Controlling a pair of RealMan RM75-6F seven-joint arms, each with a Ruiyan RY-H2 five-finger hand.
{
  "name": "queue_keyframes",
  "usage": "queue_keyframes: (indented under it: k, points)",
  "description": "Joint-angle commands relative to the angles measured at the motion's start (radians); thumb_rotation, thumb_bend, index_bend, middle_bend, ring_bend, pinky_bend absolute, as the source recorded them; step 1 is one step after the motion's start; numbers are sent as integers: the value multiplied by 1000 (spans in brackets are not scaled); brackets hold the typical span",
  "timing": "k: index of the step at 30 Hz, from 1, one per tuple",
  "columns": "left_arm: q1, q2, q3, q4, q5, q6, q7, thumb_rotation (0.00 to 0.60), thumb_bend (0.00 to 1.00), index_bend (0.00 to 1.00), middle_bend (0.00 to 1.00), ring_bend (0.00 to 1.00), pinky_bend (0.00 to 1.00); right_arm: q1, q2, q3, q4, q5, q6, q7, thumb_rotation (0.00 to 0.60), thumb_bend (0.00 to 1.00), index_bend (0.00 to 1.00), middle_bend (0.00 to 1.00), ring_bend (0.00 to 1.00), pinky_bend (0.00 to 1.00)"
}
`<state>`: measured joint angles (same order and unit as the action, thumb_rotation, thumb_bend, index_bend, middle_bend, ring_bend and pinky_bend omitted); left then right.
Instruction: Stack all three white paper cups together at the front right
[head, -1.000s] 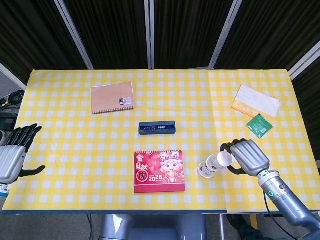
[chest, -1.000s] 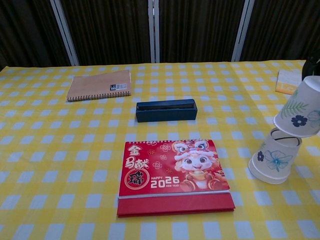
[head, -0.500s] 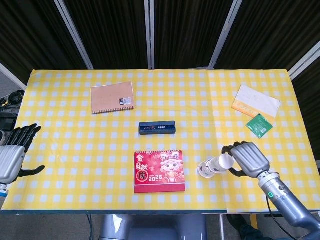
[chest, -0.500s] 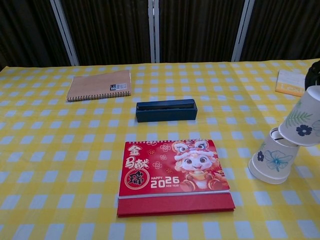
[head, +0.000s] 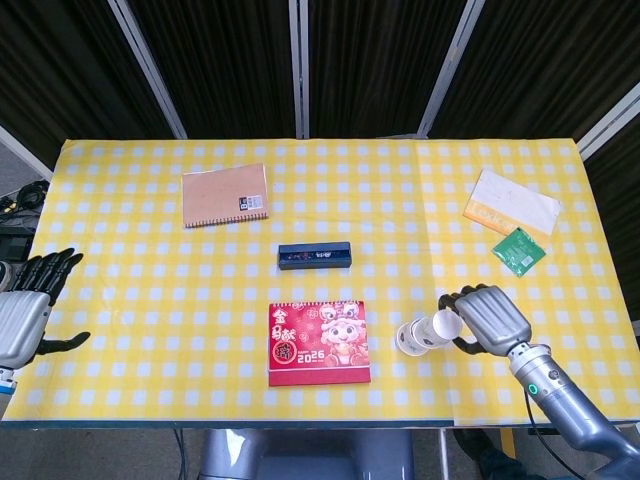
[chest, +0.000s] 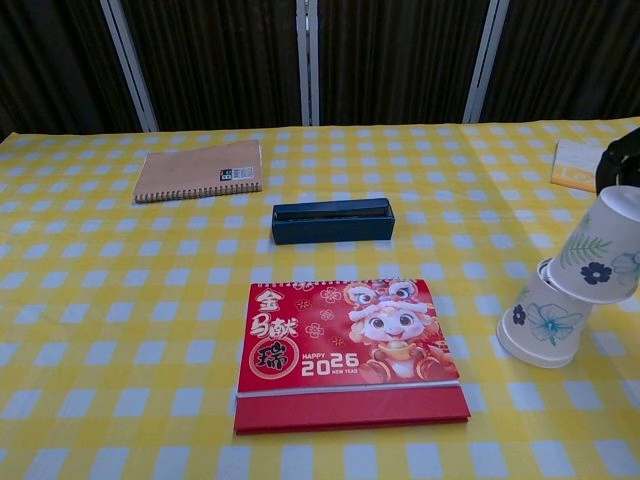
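paper cup (chest: 604, 250) with blue flower print, calendar (chest: 349, 348) reads "2026".

Both hands have grey metallic backs and black fingers: left hand (head: 22, 318), right hand (head: 487, 319), its silver wrist bearing a green-lit ring.

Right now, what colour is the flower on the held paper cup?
Dark blue, clearest in the chest view: held paper cup.

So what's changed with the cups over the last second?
The right hand has lowered the cup it holds toward the upturned base of the lower cup, drifting slightly nearer the front edge; it has not let go. The lower cup, calendar, blue box, notebook and left hand stayed put.
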<state>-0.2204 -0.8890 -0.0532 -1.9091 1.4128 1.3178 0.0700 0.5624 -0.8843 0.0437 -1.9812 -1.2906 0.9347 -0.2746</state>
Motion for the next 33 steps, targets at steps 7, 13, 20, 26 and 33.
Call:
queue_keyframes:
  k: [7, 13, 20, 26, 33]
  points:
    - [0, 1, -1, 0, 0, -1, -3, 600, 0, 0, 0, 0, 0, 0, -9, 3, 1, 2, 2, -11, 600, 275, 446, 474, 385, 426]
    - [0, 1, -1, 0, 0, -3, -3, 600, 0, 0, 0, 0, 0, -2, -7, 8, -8, -5, 10, -6, 600, 274, 446, 474, 385, 426]
    - [2, 2, -1, 0, 1, 1, -5, 600, 0, 0, 0, 0, 0, 4, -30, 0, 6, 3, -8, -29, 600, 274, 446, 474, 385, 426]
    - [1, 2, -2, 1, 1, -2, -8, 600, 0, 0, 0, 0, 0, 12, -22, -8, -6, 19, -38, -35, 600, 252, 338, 343, 308, 418]
    - [0, 2, -2, 2, 1, -3, -9, 600, 0, 0, 0, 0, 0, 14, -20, -14, -1, 17, -49, -31, 600, 219, 215, 158, 170, 357]
